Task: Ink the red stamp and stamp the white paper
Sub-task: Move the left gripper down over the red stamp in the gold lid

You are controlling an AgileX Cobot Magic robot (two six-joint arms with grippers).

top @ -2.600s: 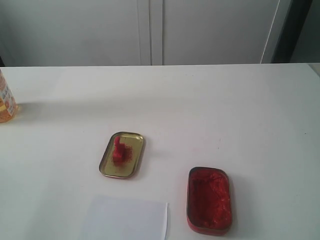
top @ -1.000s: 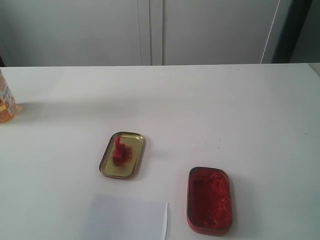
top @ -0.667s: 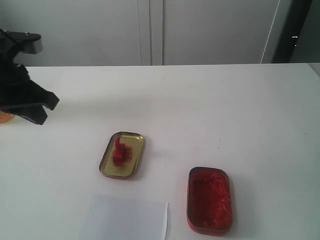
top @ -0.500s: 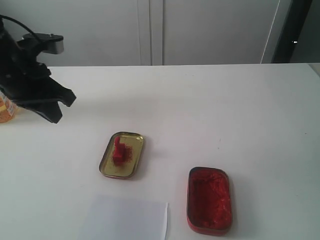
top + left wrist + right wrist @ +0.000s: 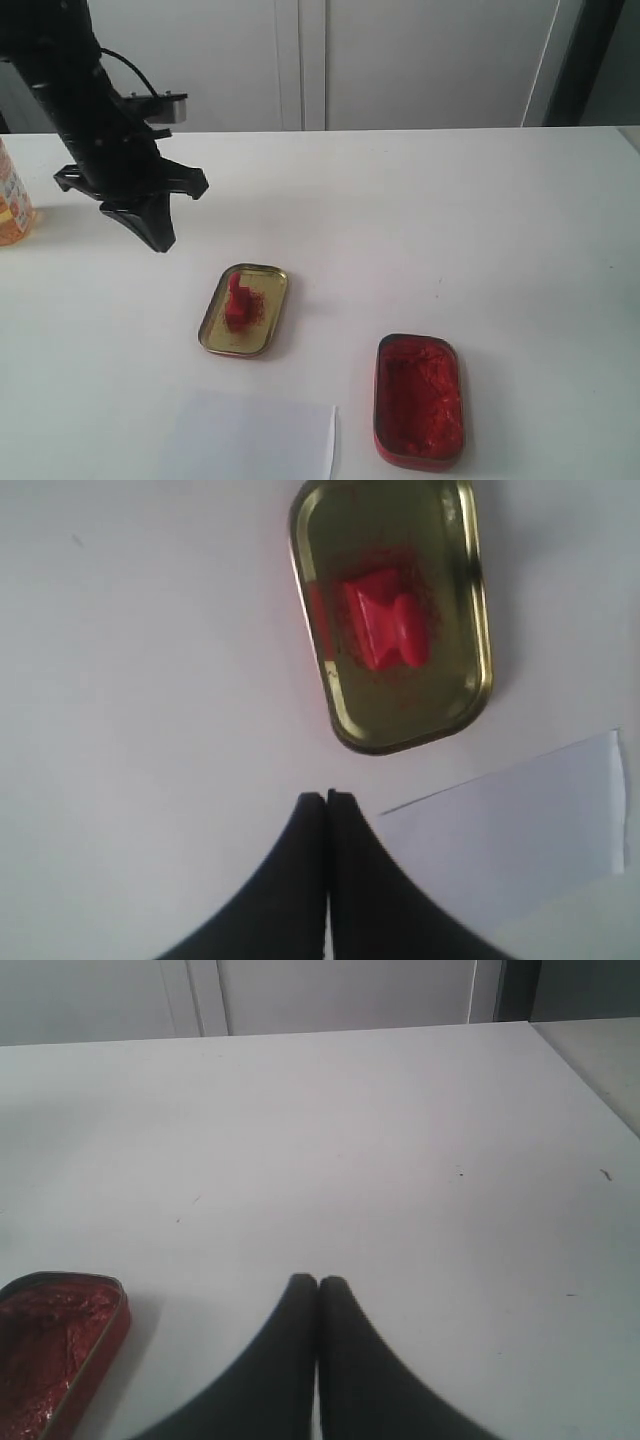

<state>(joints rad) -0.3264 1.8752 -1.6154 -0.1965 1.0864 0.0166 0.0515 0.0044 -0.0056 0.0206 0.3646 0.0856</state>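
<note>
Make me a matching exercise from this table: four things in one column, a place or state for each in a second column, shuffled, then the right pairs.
Column 1
1. red stamp
2. white paper
3. red ink tin
4. left gripper

Column 2
A. shut, holding nothing
B. open, filled with red paste
C. standing inside the gold tin
D. lying flat, no imprint showing

Pairs: 1-C, 2-D, 3-B, 4-A
</note>
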